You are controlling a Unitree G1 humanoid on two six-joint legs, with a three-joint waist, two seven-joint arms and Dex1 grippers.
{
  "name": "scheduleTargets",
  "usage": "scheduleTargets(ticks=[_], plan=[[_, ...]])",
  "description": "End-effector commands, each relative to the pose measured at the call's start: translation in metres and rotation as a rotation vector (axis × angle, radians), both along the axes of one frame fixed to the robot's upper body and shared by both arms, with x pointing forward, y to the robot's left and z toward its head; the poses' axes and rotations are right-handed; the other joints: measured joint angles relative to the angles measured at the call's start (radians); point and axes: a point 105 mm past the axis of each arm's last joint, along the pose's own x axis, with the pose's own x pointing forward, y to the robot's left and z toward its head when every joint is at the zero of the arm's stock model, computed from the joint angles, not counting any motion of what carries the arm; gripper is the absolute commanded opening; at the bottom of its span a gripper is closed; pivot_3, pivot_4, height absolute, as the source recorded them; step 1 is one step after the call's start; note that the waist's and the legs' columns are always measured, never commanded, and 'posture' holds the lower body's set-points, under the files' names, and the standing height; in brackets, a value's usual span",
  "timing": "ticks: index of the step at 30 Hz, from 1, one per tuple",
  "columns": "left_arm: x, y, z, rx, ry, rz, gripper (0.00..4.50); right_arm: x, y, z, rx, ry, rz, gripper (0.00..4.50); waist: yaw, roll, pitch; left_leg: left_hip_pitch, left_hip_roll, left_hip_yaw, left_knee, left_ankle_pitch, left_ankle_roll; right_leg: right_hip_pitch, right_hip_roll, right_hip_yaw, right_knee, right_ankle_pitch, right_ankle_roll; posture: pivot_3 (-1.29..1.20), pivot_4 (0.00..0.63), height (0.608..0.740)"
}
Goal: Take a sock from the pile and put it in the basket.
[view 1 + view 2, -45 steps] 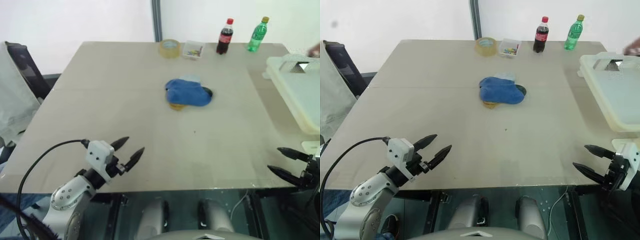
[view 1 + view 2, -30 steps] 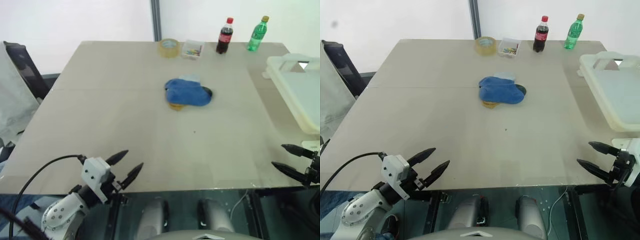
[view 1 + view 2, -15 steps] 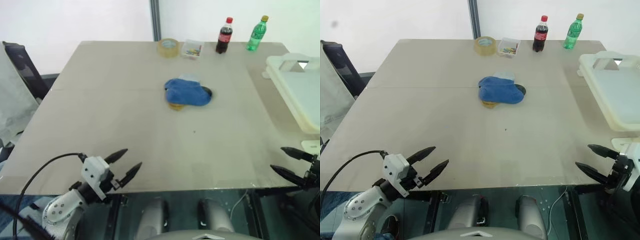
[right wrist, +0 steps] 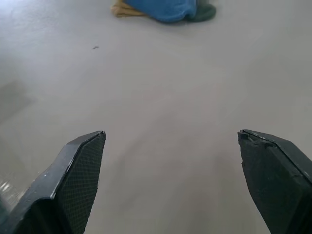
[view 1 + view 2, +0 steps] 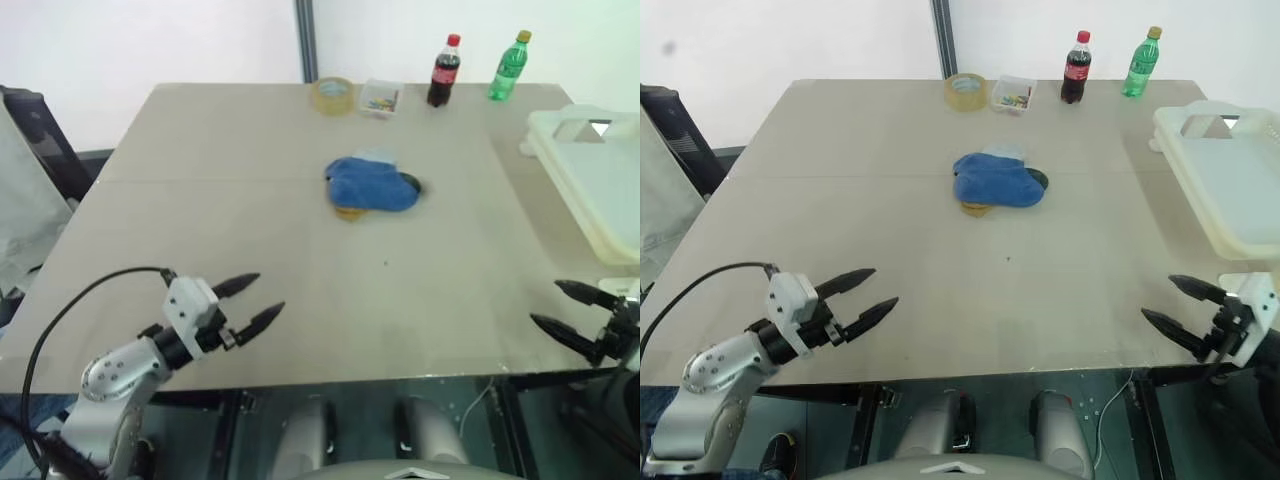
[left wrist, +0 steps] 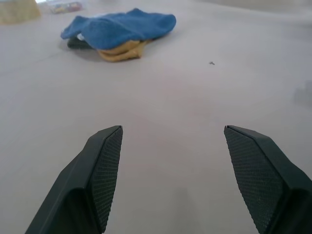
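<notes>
Black fingers of left gripper (image 5: 253,302) spread, empty, over near table (image 5: 200,180) edge; right gripper (image 5: 563,308) likewise spread, empty, at near right edge. Pile (image 5: 370,186) sits mid-table, well apart from both, blue sock on top. Basket (image 5: 590,170) at right edge; contents possibly none, hard to tell.

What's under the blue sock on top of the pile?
Under the blue sock, a mustard yellow sock sticks out at the near edge, a dark sock at the side toward the basket, and a pale one behind. How far they run beneath is covered.
</notes>
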Motion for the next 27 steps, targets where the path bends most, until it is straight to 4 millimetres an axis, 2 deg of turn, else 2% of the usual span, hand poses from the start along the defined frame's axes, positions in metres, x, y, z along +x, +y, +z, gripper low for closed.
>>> scheduleTargets(ticks=[1, 4, 8, 10, 13, 16, 21, 22, 25, 27], plan=[[0.005, 0.009, 0.026, 0.005, -0.052, -0.069, 3.57, 0.034, 0.036, 0.013, -0.005, -0.076, 0.001, 4.44, -0.004, 0.000, 0.000, 0.000, 0.000, 0.000, 0.000, 0.000, 0.000, 0.000, 0.000, 0.000, 0.001, 0.000, 0.000, 0.00, 0.150, 0.740], [0.009, 0.013, 0.035, 0.051, -0.071, -0.118, 3.57, 0.083, 0.071, 0.015, 0.020, -0.075, -0.049, 4.44, -0.022, 0.001, 0.000, -0.001, -0.001, 0.001, 0.000, 0.000, 0.000, 0.000, 0.000, 0.000, 0.001, 0.000, 0.000, 0.00, 0.150, 0.740], [0.009, 0.012, 0.046, 0.063, -0.097, -0.135, 3.57, 0.132, 0.095, 0.018, 0.096, -0.003, -0.123, 4.44, -0.021, 0.000, 0.001, -0.002, -0.002, 0.003, -0.001, 0.001, -0.001, -0.001, 0.000, 0.001, 0.000, 0.000, 0.000, 0.00, 0.150, 0.740], [0.008, 0.010, 0.050, 0.047, -0.101, -0.137, 3.57, 0.150, 0.111, 0.016, 0.125, 0.062, -0.134, 4.44, -0.020, 0.000, 0.002, -0.003, -0.002, 0.004, -0.001, 0.003, -0.004, -0.002, 0.000, 0.001, 0.000, 0.000, 0.000, 0.00, 0.150, 0.740], [0.001, 0.007, 0.050, 0.034, -0.077, -0.154, 3.57, 0.166, 0.131, 0.011, 0.187, 0.179, -0.124, 4.44, -0.018, 0.000, 0.002, -0.003, -0.002, 0.004, -0.003, 0.003, -0.005, -0.002, 0.000, 0.001, 0.000, 0.000, 0.000, 0.00, 0.150, 0.740], [-0.002, 0.005, 0.052, -0.010, -0.054, -0.152, 3.57, 0.179, 0.141, 0.007, 0.261, 0.286, -0.148, 4.44, -0.021, 0.000, 0.002, -0.004, -0.002, 0.005, -0.003, 0.003, -0.005, -0.002, 0.000, 0.001, 0.000, 0.001, 0.000, 0.00, 0.150, 0.740], [-0.007, 0.001, 0.052, -0.018, -0.031, -0.156, 3.57, 0.192, 0.155, 0.017, 0.410, 0.353, -0.148, 4.44, -0.027, 0.000, 0.002, -0.003, -0.001, 0.005, -0.003, 0.002, -0.004, -0.002, 0.000, 0.001, 0.001, 0.001, 0.000, 0.00, 0.150, 0.740], [-0.008, 0.001, 0.052, -0.015, -0.030, -0.153, 3.57, 0.193, 0.157, 0.020, 0.431, 0.355, -0.143, 4.04, -0.027, 0.000, 0.002, -0.003, -0.001, 0.005, -0.003, 0.002, -0.003, -0.002, 0.000, 0.001, 0.001, 0.001, 0.000, 0.00, 0.150, 0.740], [-0.009, 0.002, 0.051, -0.009, -0.027, -0.144, 3.57, 0.195, 0.160, 0.022, 0.431, 0.354, -0.134, 3.29, -0.029, 0.000, 0.002, -0.002, -0.001, 0.005, -0.003, 0.002, -0.003, -0.002, 0.001, 0.001, 0.001, 0.001, 0.000, 0.00, 0.150, 0.740], [-0.010, 0.002, 0.051, -0.009, -0.026, -0.142, 3.57, 0.195, 0.161, 0.021, 0.422, 0.355, -0.131, 2.43, -0.029, 0.000, 0.003, -0.002, -0.001, 0.005, -0.003, 0.002, -0.004, -0.003, 0.000, 0.001, 0.001, 0.001, 0.000, 0.00, 0.150, 0.740]])
